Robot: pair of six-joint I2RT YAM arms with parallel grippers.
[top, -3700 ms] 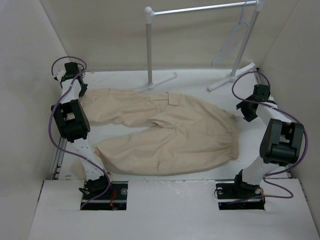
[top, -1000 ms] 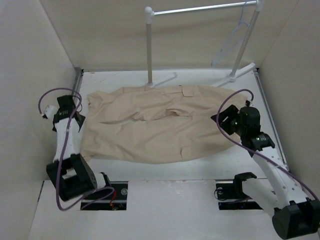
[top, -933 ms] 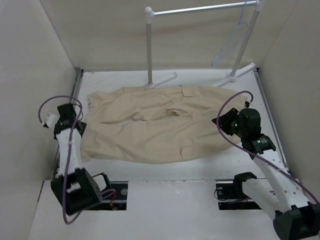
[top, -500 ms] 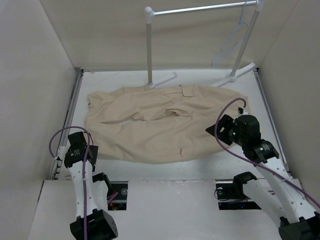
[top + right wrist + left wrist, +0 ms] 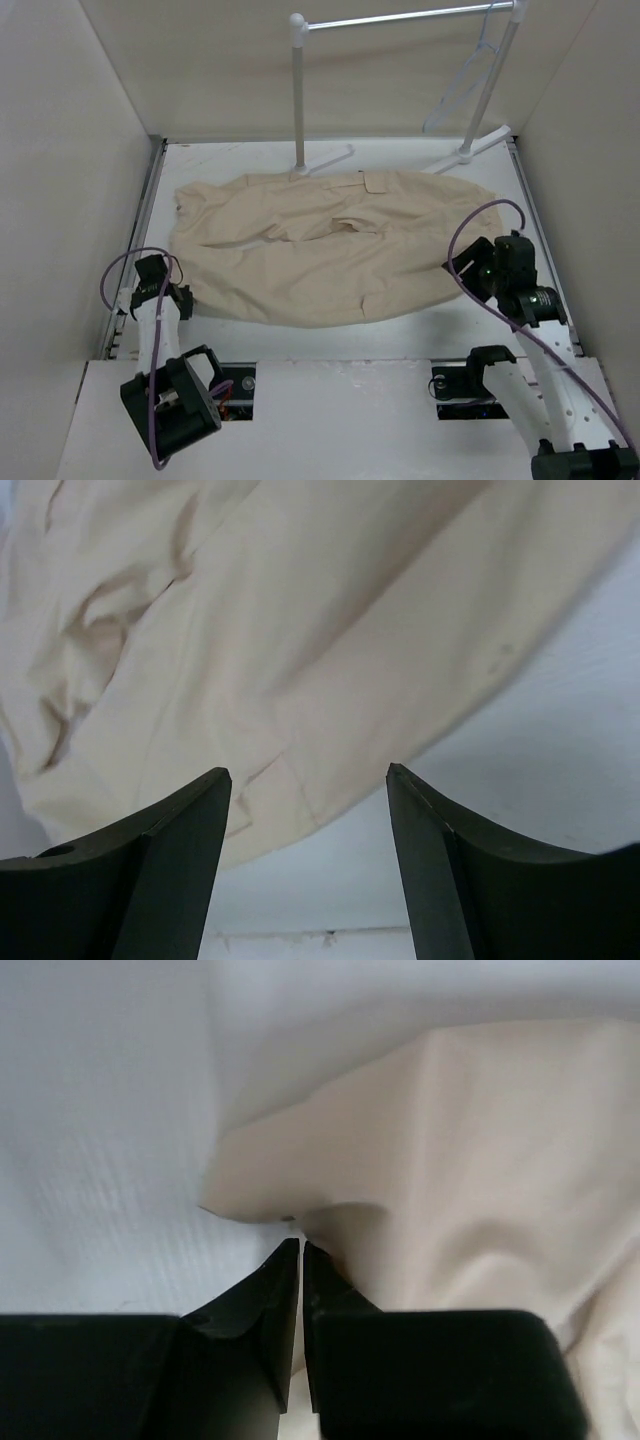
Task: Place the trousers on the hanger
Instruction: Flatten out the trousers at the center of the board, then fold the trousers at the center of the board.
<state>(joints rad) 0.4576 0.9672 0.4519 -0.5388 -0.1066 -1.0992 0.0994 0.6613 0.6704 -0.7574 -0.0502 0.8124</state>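
Note:
The beige trousers (image 5: 320, 250) lie flat across the table, one leg close beside the other. My left gripper (image 5: 184, 303) is at their near left corner. In the left wrist view it (image 5: 301, 1246) is shut, with its tips touching the cloth's corner edge (image 5: 480, 1160). I see no cloth pinched between the tips. My right gripper (image 5: 468, 276) is open and empty over the trousers' right edge, with cloth (image 5: 250, 630) and bare table between its jaws (image 5: 308, 775). The thin pale hanger (image 5: 462, 85) hangs at the right end of the rack bar.
The clothes rack stands at the back, with a white post (image 5: 297, 90), a metal bar (image 5: 400, 17) and feet on the table (image 5: 470, 150). Beige walls close in the left, back and right. A white ledge (image 5: 330, 400) runs along the near edge.
The trousers went from legs apart to legs close side by side. The left arm swung back and down to the near left corner. The right gripper rose and moved toward the near side, over the cloth's edge.

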